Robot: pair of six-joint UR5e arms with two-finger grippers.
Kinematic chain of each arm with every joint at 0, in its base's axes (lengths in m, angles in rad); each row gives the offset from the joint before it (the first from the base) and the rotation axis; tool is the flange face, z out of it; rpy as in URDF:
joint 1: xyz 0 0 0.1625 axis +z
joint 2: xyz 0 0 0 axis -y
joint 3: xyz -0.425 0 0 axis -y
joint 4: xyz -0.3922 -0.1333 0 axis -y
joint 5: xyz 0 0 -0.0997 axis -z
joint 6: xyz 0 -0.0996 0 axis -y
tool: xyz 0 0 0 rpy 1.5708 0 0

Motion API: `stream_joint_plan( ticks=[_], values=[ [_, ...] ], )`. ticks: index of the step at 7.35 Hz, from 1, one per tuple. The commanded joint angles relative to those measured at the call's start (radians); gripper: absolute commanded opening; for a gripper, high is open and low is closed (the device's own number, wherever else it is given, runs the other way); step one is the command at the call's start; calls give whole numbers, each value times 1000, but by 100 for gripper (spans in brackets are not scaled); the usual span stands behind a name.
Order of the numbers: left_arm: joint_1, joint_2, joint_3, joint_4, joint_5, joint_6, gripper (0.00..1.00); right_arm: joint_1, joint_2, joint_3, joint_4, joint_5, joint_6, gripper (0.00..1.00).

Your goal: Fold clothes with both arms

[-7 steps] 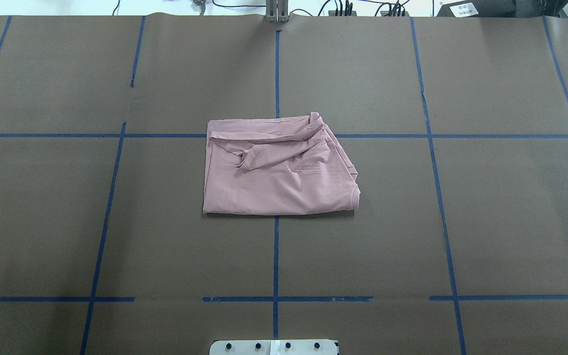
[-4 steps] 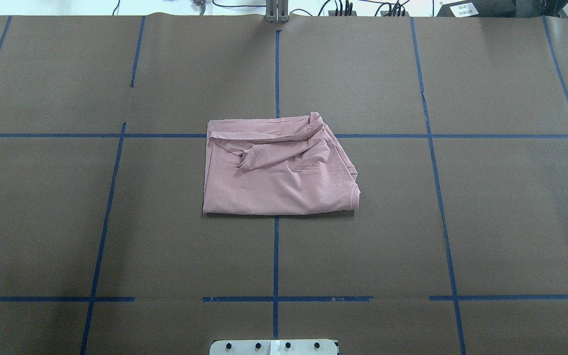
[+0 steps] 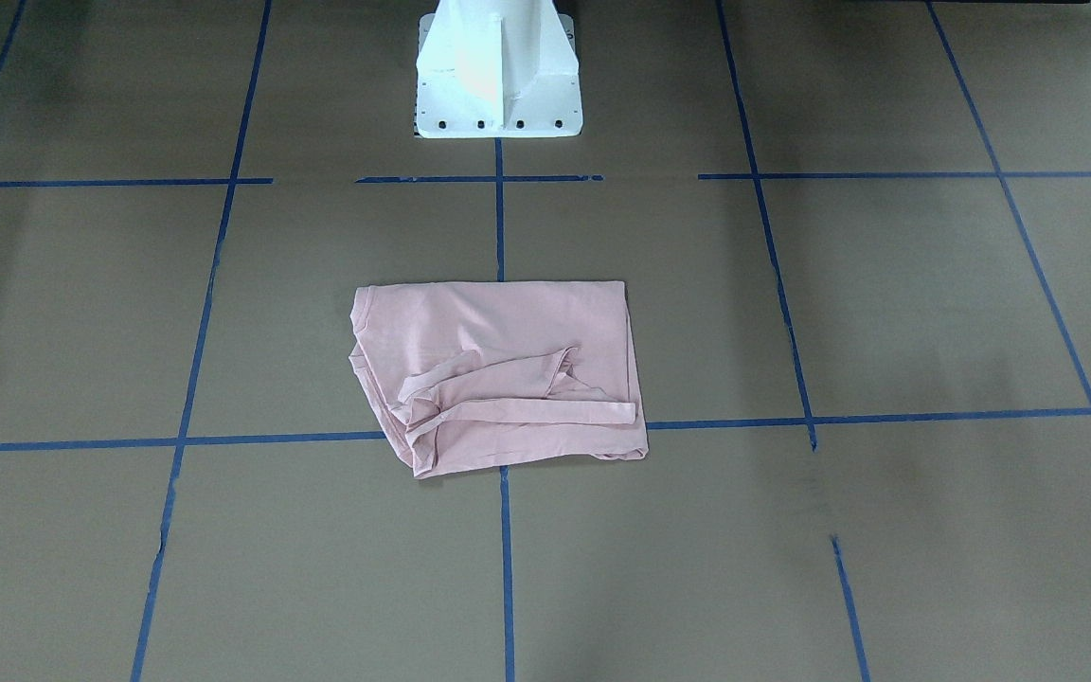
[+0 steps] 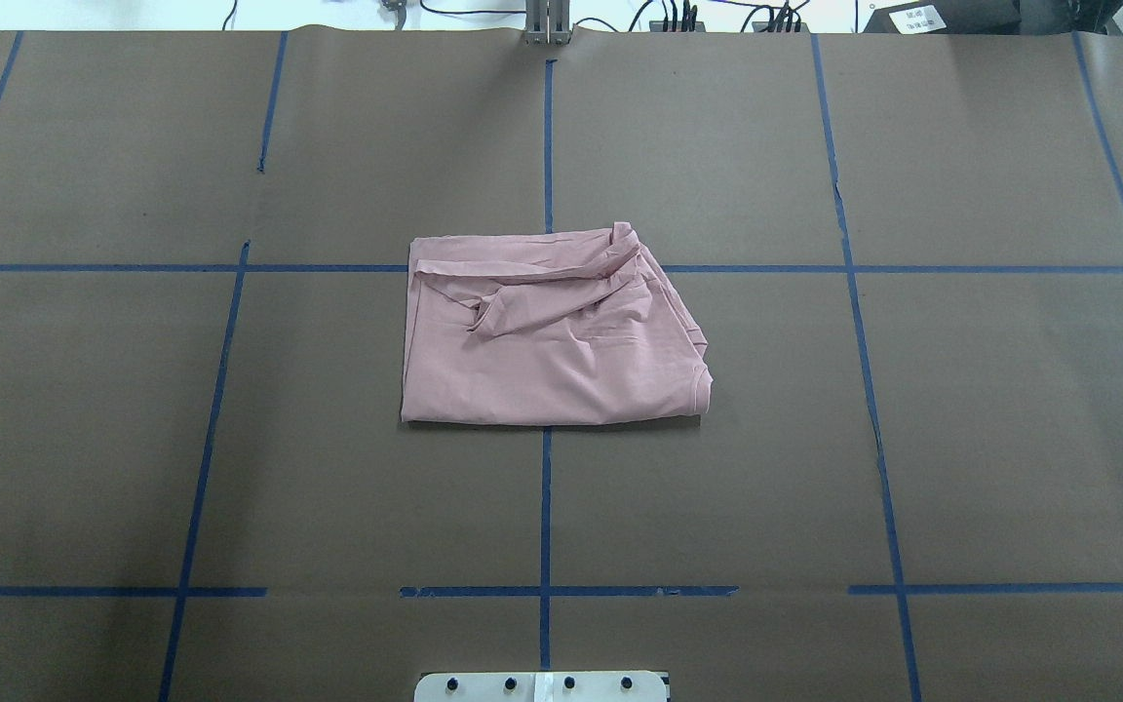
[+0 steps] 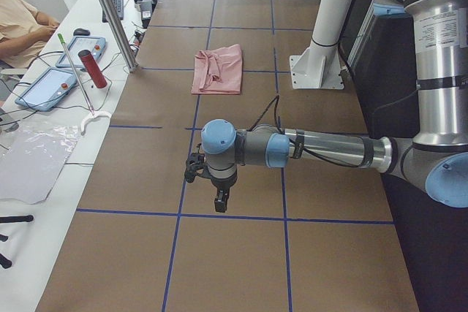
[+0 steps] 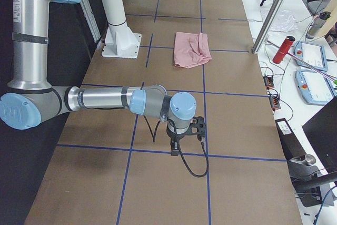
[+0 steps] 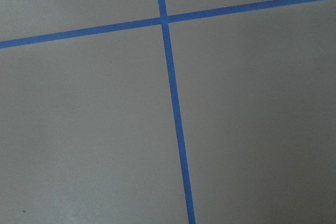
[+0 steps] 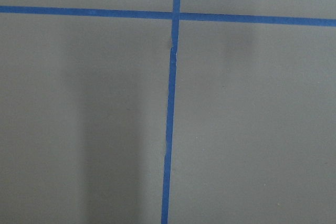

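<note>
Left arm [image 5: 322, 147]: stretched level over the brown table cover [image 4: 133, 439], well apart from the garment. Left gripper [image 5: 219, 201]: hangs pointing down, near a crossing of the blue tape lines [image 4: 545, 507]; whether the claw is apart or together cannot be told. T-shirt [image 4: 552, 341]: pale pink, folded to a rough rectangle, plain side up, flat at mid-table over a tape crossing, with a crumpled strip of cloth across its far half. White pedestal [image 3: 496, 66]: at the robot's edge, in line with the T-shirt. Right arm [image 6: 100, 98]: level, well apart from the T-shirt. Right gripper [image 6: 175, 148]: points down above the cover; claw state cannot be told.
</note>
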Motion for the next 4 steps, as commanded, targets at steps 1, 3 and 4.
stream_joint_plan(
  ticks=[1,3,4],
  values=[
    [0,0,13,0,2,0,100,0,-2,8,-1,1,1,100],
    [0,2,32,-1,11,0,100,-3,-2,8,1,1,1,100],
    [0,-4,59,-6,11,2,100,-5,1,15,5,2,1,100]
  ],
)
